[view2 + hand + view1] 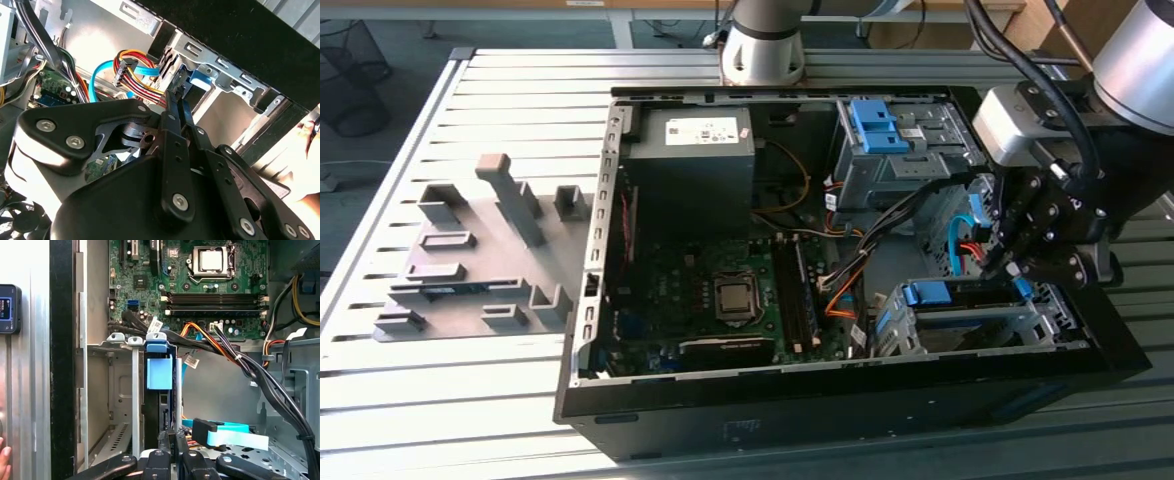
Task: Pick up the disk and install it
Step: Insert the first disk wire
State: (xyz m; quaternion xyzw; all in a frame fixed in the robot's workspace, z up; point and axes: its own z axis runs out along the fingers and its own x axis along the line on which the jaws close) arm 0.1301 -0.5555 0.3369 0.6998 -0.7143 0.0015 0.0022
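Already the disk seems to sit in its place: in the exterior view its blue rail frame lies along the top of the grey metal drive cage at the front corner of the open computer case, on the exterior view's right, and in the first wrist view the same disk stands inside the cage, its blue handle tab facing the camera. The gripper hangs just above the end of the disk, close to the orange and blue cables. In the first wrist view the gripper has its fingers drawn together at the near end of the disk, and in the second wrist view the fingers look also nearly closed, but whether they pinch the frame or only press against it I cannot tell. My judgement is that the picking is done and the inserting is almost done; what is left, as far as it shows, is the final seating of the disk and the letting go. The motherboard and the power supply are well apart from the work. A hand shows at the edge of the first wrist view, outside the case
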